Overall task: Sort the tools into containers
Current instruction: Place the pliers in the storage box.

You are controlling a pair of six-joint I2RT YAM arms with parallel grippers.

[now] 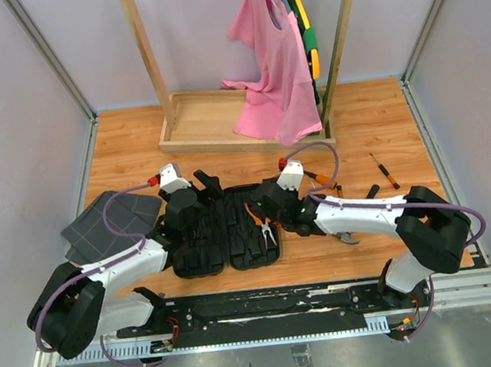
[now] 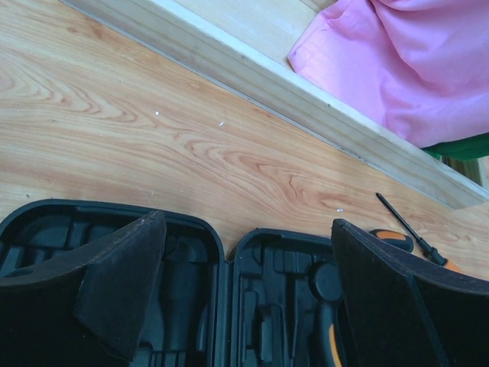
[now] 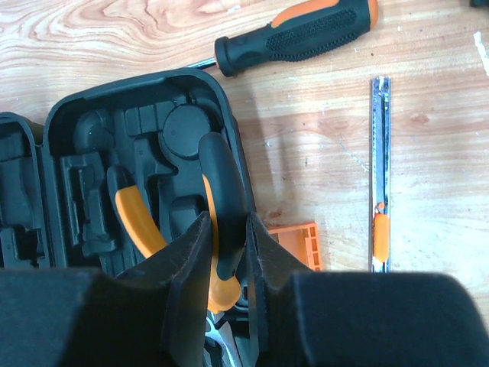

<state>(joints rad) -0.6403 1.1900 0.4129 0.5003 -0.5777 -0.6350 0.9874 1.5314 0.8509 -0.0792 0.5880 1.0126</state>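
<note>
My right gripper [image 3: 227,256] is clenched on one handle of the single pliers [image 3: 216,172]. They sit over the right half of the one open case [image 3: 76,122], long axis near-to-far, nose toward the arm bases. My left gripper [image 1: 182,211] hangs released over the left half. I count two screwdrivers outside the case: a thick-handled one [image 3: 294,34] just beyond it and a slim one [image 1: 383,169] well to the right.
</note>
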